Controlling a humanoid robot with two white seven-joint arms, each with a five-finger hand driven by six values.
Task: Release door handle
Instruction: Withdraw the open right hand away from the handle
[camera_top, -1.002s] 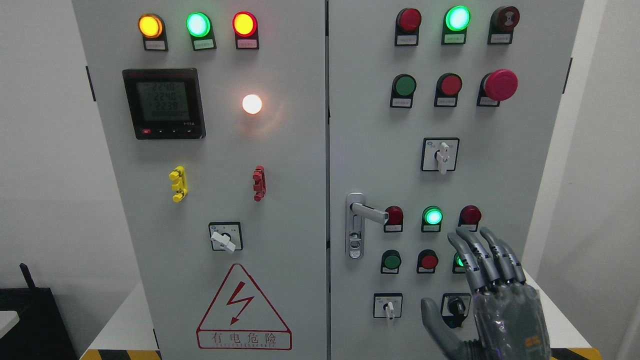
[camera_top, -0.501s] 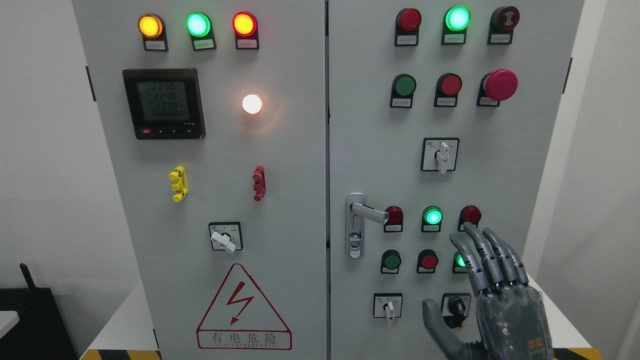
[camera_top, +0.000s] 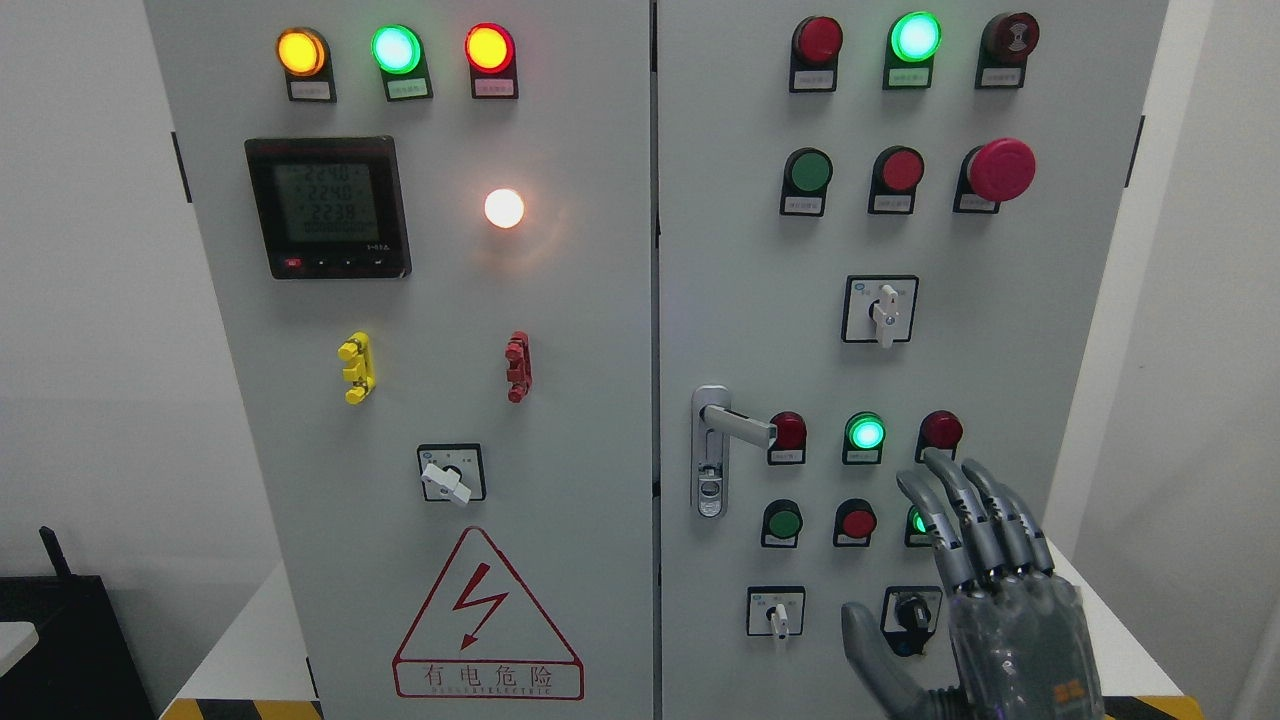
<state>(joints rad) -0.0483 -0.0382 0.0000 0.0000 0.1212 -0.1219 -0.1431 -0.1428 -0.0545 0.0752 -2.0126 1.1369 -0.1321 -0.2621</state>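
Right hand sits nearest, low at the picture's right, palm twd the cabinet, fingers spread and extended upward, thumb out to the side, holding nothing. Left hand not in view.

Fingertips overlap the lower row of controls on the right door: they cover part of a green lit button, and the thumb lies just beside a black rotary switch. Can't tell whether they touch the panel or just float in front of it.

Door handle is well apart from the hand, to its upper left: silver lever, roughly horizontal, on its backplate near the door's inner edge. Nothing grips it, so the release looks done, judging by how things lie.

Risks from here, imo:
- Any sideways or forward drift of the hand could bump the green lit button, the red button next to it, or twist the black rotary switch. Cause: splayed fingers so close to live controls.
- A pull-back that curls the fingers could snag a button cap.
- Door seems shut; if the latch didn't catch, it might swing out twd the hand.

Farther up, the selector switch and the red mushroom stop are out of reach for now, only at risk w/ a big upward sweep.
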